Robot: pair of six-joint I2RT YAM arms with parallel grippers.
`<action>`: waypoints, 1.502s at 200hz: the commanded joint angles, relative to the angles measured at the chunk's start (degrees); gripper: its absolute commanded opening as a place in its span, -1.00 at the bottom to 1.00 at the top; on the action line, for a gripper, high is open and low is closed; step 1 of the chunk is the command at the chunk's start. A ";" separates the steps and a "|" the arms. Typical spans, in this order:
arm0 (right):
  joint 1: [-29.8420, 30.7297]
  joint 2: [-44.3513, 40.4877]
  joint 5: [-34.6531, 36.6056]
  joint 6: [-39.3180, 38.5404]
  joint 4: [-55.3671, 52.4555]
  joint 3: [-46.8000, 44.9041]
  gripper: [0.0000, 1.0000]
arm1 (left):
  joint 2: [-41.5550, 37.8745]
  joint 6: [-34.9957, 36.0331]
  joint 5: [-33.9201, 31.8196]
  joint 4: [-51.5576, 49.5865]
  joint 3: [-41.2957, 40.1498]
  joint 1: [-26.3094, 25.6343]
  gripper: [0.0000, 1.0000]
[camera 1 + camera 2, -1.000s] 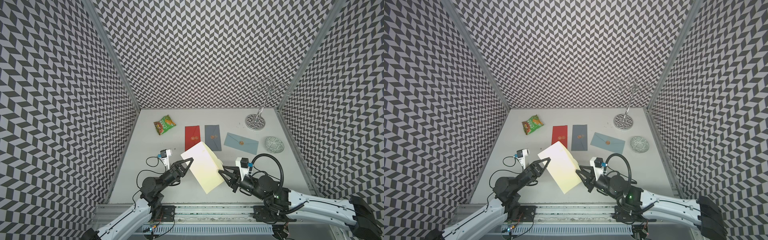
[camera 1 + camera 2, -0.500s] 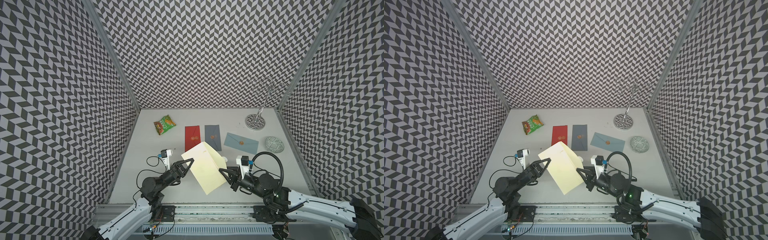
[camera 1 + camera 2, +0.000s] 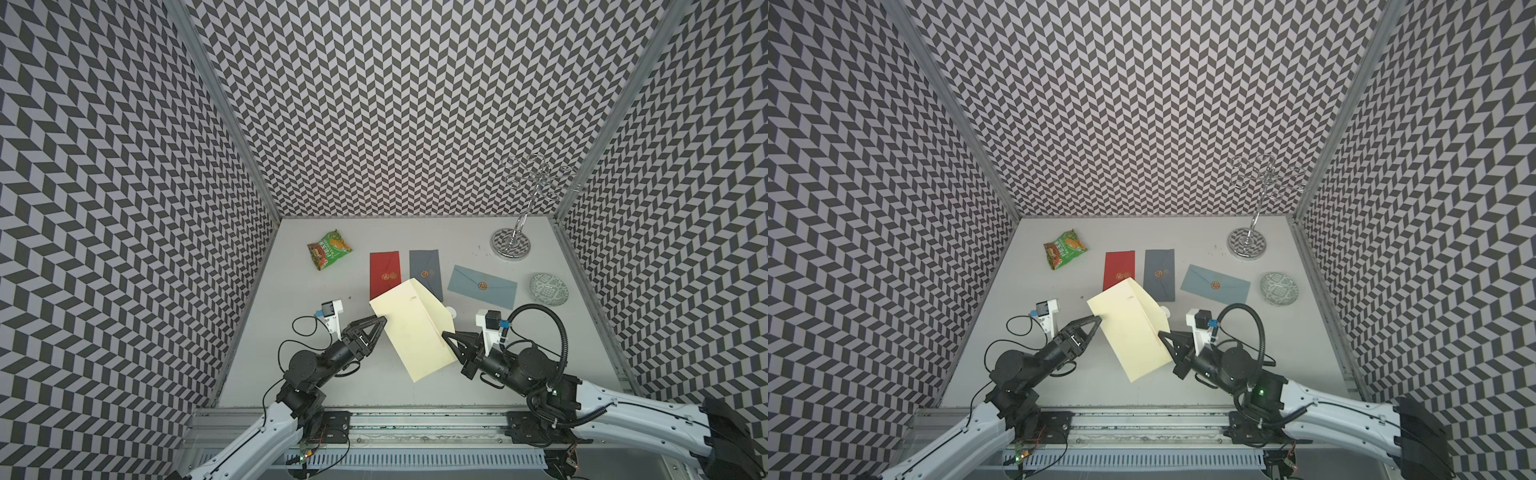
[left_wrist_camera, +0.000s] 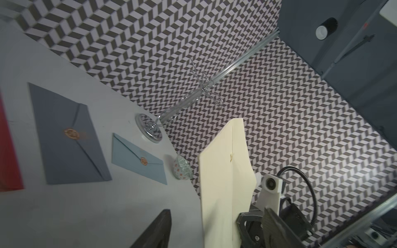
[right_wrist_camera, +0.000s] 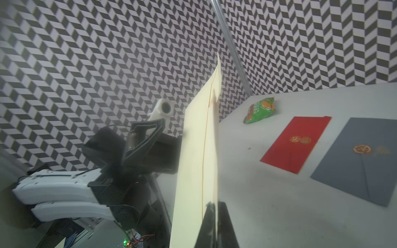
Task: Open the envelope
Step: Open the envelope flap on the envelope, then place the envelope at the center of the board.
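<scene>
Gray table [image 3: 291, 365] under checkered walls [image 3: 374, 104]: we see the cream envelope [image 3: 411, 328] held tilted above it, 1 edge pinched by the right gripper [image 3: 446, 336]. The left gripper [image 3: 380, 330] seems spread beside the opposite edge.

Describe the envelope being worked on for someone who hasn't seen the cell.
On the grey table, look at the near middle. The cream envelope is held up, pinched by the right gripper. The red envelope, dark grey envelope and blue envelope lie flat behind it.
</scene>
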 commanded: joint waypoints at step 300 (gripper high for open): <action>-1.22 94.67 -6.59 36.90 7.15 66.28 -1.00 | -9.20 22.81 -33.47 -52.79 30.51 0.22 0.78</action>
